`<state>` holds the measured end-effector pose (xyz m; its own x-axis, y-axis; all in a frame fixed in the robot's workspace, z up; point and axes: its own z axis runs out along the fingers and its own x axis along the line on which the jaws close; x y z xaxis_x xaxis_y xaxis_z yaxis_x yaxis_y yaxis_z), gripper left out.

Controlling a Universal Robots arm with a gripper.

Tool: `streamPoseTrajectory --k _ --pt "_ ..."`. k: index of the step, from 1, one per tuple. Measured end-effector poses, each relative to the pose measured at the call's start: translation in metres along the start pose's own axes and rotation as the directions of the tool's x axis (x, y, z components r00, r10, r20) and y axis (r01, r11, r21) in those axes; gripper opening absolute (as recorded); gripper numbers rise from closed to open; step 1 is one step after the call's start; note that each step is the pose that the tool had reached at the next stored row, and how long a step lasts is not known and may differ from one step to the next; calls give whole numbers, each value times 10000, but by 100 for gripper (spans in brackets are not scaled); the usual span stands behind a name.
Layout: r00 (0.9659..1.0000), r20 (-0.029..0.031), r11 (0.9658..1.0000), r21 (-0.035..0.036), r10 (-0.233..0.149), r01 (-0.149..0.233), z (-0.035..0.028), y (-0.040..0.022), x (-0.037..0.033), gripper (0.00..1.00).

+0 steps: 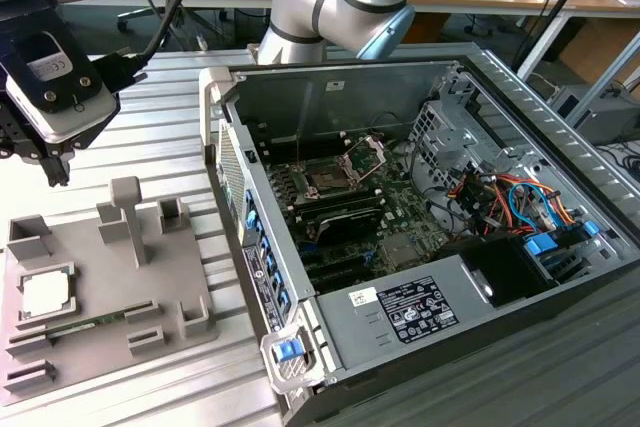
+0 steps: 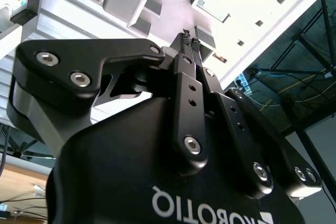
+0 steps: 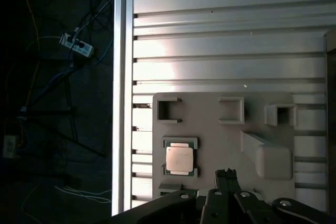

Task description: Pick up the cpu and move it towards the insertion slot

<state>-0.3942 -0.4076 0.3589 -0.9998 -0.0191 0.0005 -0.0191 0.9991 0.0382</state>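
The cpu (image 1: pixel 45 294), a small silvery square chip, lies flat in a pocket of the grey holder plate (image 1: pixel 100 347) at the exterior view's left. The first wrist view looks down on the cpu (image 3: pixel 179 158) in that pocket. My gripper (image 1: pixel 57 173) hangs well above the plate, behind the chip, touching nothing. In both wrist views its fingertips (image 3: pixel 226 173) (image 2: pixel 190 39) are pressed together, shut on nothing. The insertion slot (image 1: pixel 326 180) sits on the motherboard inside the open computer case, with its metal bracket (image 1: pixel 366 154) swung up.
The case wall (image 1: pixel 255 247) stands between the holder plate and the motherboard. A thin green memory stick (image 1: pixel 75 325) lies on the plate in front of the chip. Grey posts (image 1: pixel 128 215) rise from the plate. Drive cage and cables (image 1: pixel 500 202) fill the case's right side.
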Motion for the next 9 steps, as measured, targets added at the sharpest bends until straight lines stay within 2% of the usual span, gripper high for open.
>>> streamPoseTrajectory --k 9 --pt "10000 0 10000 0 1 -1 33 -1 1 11"
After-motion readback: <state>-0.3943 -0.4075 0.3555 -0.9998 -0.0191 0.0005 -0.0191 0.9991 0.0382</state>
